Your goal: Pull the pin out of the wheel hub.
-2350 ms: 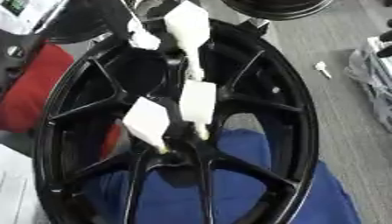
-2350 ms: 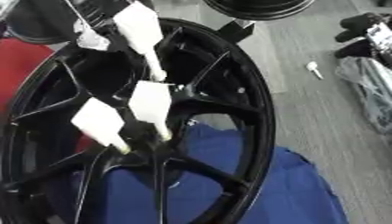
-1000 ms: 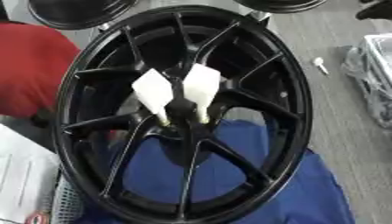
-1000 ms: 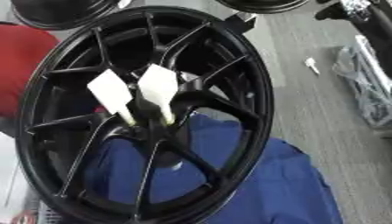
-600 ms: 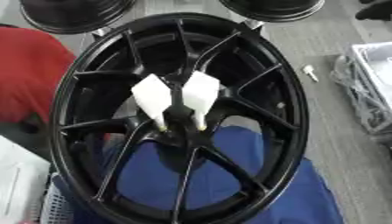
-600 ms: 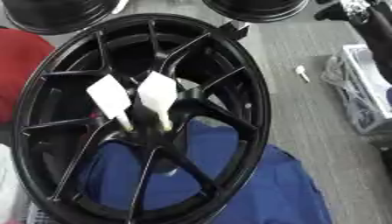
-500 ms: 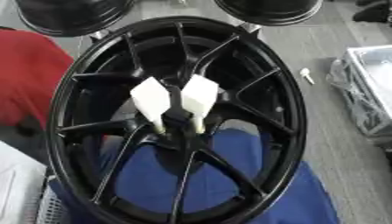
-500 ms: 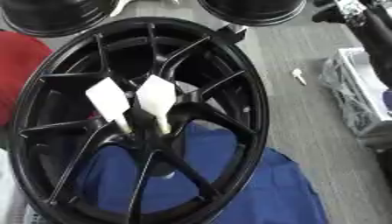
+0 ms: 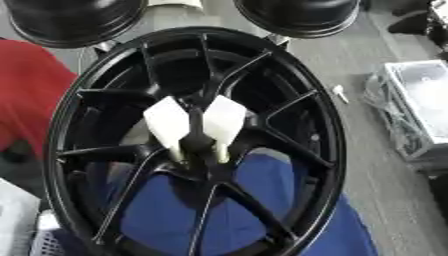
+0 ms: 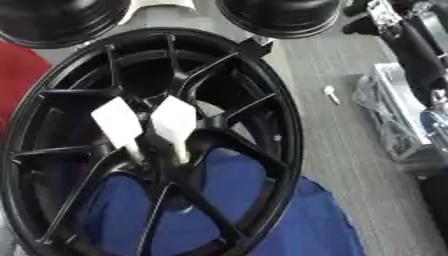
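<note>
We're seeing the black wheel hub (image 9: pixel 197 145) lying mid-floor w/ two white pins (image 9: pixel 166 122) (image 9: pixel 224 120) sticking up side by side at its center. Blue cloth (image 9: pixel 236 210) is showing thru the lower spokes. A small white piece (image 10: pixel 331 94) is sitting on the floor (image 10: pixel 350 165) nr the right rim. A black hand is showing at the upper right, but fingers: can't tell.

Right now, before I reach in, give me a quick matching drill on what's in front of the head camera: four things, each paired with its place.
Things:
1. wheel
2. two white pins
3. blue cloth
4. small white piece

Places:
A. on the grey floor, right of the rim
B. standing in the hub
C. behind the lower spokes
D. filling the middle of the view

Pairs: 1-D, 2-B, 3-C, 4-A
</note>
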Controlling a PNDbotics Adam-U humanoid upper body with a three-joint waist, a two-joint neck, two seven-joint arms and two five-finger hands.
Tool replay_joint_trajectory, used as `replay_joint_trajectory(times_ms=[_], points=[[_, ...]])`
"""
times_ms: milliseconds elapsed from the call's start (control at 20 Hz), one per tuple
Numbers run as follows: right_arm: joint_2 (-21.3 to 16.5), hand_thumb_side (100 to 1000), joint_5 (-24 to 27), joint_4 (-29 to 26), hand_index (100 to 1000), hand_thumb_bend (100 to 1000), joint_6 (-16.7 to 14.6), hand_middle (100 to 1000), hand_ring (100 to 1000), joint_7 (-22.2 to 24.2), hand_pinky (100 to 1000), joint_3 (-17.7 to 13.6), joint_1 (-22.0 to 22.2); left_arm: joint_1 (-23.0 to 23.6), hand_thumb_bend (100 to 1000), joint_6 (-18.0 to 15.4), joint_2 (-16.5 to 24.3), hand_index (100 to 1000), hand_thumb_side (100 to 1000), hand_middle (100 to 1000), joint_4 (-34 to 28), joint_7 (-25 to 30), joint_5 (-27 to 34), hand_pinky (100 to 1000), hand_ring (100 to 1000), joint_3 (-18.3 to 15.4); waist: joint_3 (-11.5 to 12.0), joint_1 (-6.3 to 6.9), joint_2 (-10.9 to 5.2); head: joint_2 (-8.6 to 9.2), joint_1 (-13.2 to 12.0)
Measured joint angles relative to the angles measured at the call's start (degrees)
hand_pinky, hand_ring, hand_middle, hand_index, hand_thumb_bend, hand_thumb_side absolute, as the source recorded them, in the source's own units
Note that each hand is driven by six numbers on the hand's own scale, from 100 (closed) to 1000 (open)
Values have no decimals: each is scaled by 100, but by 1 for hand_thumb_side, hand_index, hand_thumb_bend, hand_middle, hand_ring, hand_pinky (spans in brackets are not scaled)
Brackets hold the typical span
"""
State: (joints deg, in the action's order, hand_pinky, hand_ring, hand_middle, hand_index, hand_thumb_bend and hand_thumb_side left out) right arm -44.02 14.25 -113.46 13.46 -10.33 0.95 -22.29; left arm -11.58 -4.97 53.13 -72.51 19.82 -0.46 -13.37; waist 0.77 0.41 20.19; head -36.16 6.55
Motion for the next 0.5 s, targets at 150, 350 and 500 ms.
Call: replay_joint_trajectory(times_ms=[150, 350, 500], points=[[0, 796, 0, 0, 795, 100, -3, 683, 684, -10, 840, -3, -12, 1, 360, 32, -56, 770, 570, 682, -267, -168, 127, 835, 742, -99, 10, -12, 0, 1, 8], [0, 792, 0, 0, 794, 100, 1, 682, 684, -19, 839, -5, -40, -66, 326, 30, -85, 751, 612, 659, -815, -1064, 892, 824, 719, -204, 21, -25, -1, 0, 1], [0, 788, 0, 0, 793, 100, -5, 681, 684, -25, 839, -5, -84, -149, 329, 101, -190, 744, 613, 652, -1457, -2017, 1746, 821, 712, -177, 5, -55, -2, -5, -39]])
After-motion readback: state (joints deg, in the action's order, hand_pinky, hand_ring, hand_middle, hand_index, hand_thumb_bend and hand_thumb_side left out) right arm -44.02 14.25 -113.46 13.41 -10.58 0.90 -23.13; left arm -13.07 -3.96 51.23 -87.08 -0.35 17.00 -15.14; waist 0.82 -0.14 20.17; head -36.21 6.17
